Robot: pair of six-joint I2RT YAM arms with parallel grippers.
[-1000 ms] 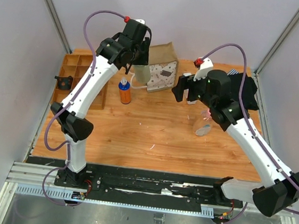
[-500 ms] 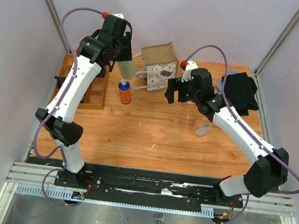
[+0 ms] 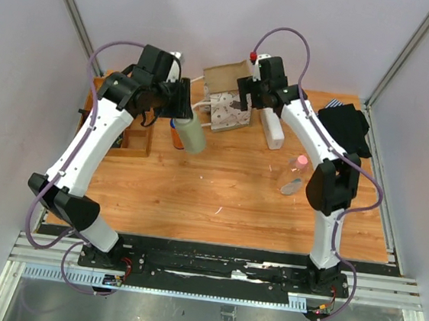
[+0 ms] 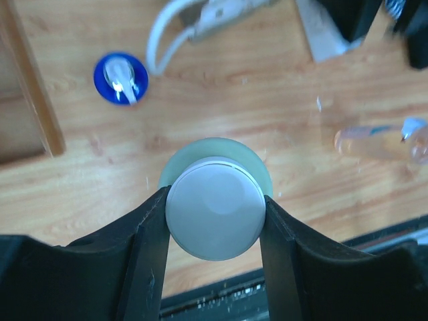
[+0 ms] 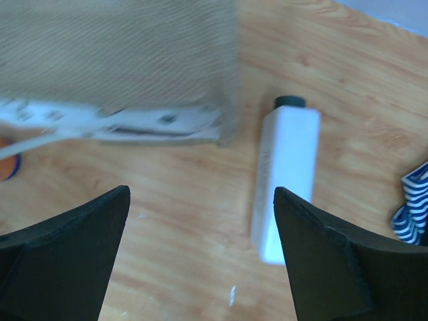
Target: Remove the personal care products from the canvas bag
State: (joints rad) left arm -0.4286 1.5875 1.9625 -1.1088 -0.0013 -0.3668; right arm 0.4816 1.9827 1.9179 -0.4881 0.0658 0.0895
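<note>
My left hand point(image 4: 215, 204): clamped on the olive-beige bottle point(image 3: 192, 137), one finger point(image 4: 150, 234) on each side, right at its cap point(image 4: 215, 217).
Where that bottle is: out of the bag point(image 3: 226, 93), to the left of it. It hangs under my fingers over the table point(image 3: 226, 200). Its bottom does not touch the wood.
How it looks: a dull green-beige body and a round, flat cream cap.
My right hand point(image 3: 250, 103): spread wide with nothing in it, just beside the bag's speckled side.
Bag: tan with a white rope handle point(image 4: 170, 30). It stands at the far side of the table, between my two hands.
White bottle point(image 5: 287, 174): lies flat on the table, right of the bag, near my right hand. It has a small dark cap.
Orange bottle point(image 3: 175, 135): stands up just beside the one I hold. It has a blue cap point(image 4: 120, 78).
Clear bottle point(image 3: 293, 176): stands on the table with its pink cap, well apart from the bag.
</note>
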